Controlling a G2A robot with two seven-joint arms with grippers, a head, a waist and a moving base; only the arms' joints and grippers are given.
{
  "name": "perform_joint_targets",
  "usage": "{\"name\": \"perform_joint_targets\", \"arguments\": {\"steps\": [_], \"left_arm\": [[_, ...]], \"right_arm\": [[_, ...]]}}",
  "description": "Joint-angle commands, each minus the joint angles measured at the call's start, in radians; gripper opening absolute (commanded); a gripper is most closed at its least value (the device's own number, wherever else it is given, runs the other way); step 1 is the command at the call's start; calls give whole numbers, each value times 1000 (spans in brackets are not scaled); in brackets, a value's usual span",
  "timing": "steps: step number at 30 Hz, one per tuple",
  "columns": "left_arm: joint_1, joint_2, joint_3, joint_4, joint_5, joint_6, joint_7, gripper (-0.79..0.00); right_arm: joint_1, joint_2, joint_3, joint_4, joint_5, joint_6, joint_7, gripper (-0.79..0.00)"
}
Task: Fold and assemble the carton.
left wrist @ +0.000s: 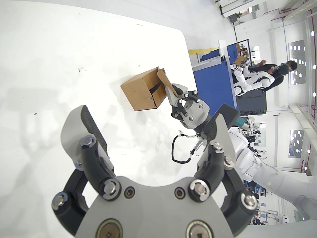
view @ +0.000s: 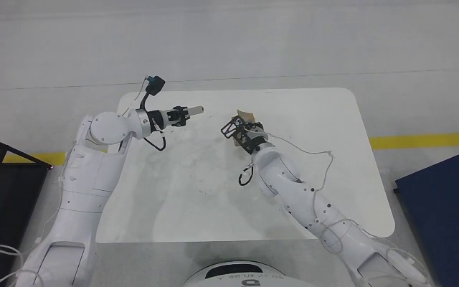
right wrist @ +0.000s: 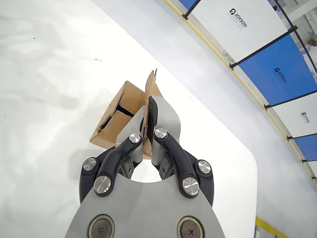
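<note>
The carton (view: 247, 115) sat on the white worktop (view: 323, 179), toward its far edge and about midway along it. In the top view it was mostly covered by the right pincer (view: 231, 129), leaving just a brown sliver, so its shape could not be read there.

The left wrist view gave the carton (left wrist: 143, 92) as a small brown box with closed walls. One end face was split by a dark slit between two panels, and a loose flap (left wrist: 163, 77) stood off that end. From the right wrist view, the carton (right wrist: 118, 122) had ragged, torn edges along the slit. The near part of that face was hidden behind the pincer's fingers (right wrist: 166, 115). What lay inside the slit was too dark to make out.

The right pincer (right wrist: 148, 105) was clamped on the flap (right wrist: 151, 85), with cardboard pinched between its pads. The left wrist view showed the same pincer (left wrist: 177, 92) from the side, at the carton's slit end, with a black cable (left wrist: 175, 149) looped at its wrist.

The left pincer (left wrist: 156, 108) was spread wide with nothing in it, apart from the carton and pointing toward it. In the top view the left pincer (view: 193, 111) hung over the worktop to the carton's left. Its fingers were too small there to judge.

The worktop (left wrist: 74, 38) carried a few small dark specks, and its rounded corner (right wrist: 250, 154) lay beyond the carton.
</note>
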Motion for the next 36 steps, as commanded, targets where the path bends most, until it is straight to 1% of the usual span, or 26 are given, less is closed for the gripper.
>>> {"name": "perform_joint_targets", "arguments": {"steps": [1, 5, 11, 13, 14, 15, 16, 17, 18, 19, 21, 22, 24, 25, 26, 27, 28, 30, 31, 32, 34, 35, 36], "left_arm": [[0, 0, 0, 0, 0, 0, 0, 0], [0, 0, 0, 0, 0, 0, 0, 0], [0, 0, 0, 0, 0, 0, 0, 0], [0, 0, 0, 0, 0, 0, 0, 0], [0, 0, 0, 0, 0, 0, 0, 0], [0, 0, 0, 0, 0, 0, 0, 0], [0, 0, 0, 0, 0, 0, 0, 0], [0, 0, 0, 0, 0, 0, 0, 0], [0, 0, 0, 0, 0, 0, 0, 0], [0, 0, 0, 0, 0, 0, 0, 0], [0, 0, 0, 0, 0, 0, 0, 0], [0, 0, 0, 0, 0, 0, 0, 0], [0, 0, 0, 0, 0, 0, 0, 0], [0, 0, 0, 0, 0, 0, 0, 0], [0, 0, 0, 0, 0, 0, 0, 0], [0, 0, 0, 0, 0, 0, 0, 0], [0, 0, 0, 0, 0, 0, 0, 0], [0, 0, 0, 0, 0, 0, 0, 0], [0, 0, 0, 0, 0, 0, 0, 0], [0, 0, 0, 0, 0, 0, 0, 0], [0, 0, 0, 0, 0, 0, 0, 0], [0, 0, 0, 0, 0, 0, 0, 0], [0, 0, 0, 0, 0, 0, 0, 0]], "right_arm": [[-13, -1, 2, -14, -27, 18, 13, -785], [-67, 2, 5, -84, -99, 42, 53, -785], [-168, 19, 47, -221, -159, -25, 113, -785], [-201, 24, 66, -261, -157, -47, 124, -785], [-214, 26, 74, -276, -139, -76, 133, -785], [-221, 28, 84, -288, -132, -99, 141, -674], [-228, 29, 91, -297, -119, -120, 145, -474], [-233, 30, 98, -303, -103, -141, 147, -397], [-236, 30, 105, -308, -86, -161, 145, -274], [-240, 31, 113, -313, -65, -175, 143, -191], [-247, 31, 131, -329, -18, -201, 136, -126], [-252, 32, 143, -340, 19, -223, 129, -111], [-266, 36, 176, -368, 100, -280, 108, -111], [-275, 39, 197, -382, 144, -309, 92, -71], [-287, 41, 221, -395, 200, -331, 72, 0], [-297, 44, 242, -407, 262, -372, 52, -31], [-304, 48, 267, -417, 305, -414, 30, -40], [-325, 53, 322, -431, 359, -404, -9, -31], [-331, 53, 336, -435, 374, -387, -16, -43], [-333, 52, 346, -440, 400, -369, -26, -43], [-332, 48, 355, -453, 473, -350, -57, 0], [-331, 45, 358, -457, 516, -343, -77, 0], [-331, 45, 358, -457, 516, -343, -77, 0]]}}
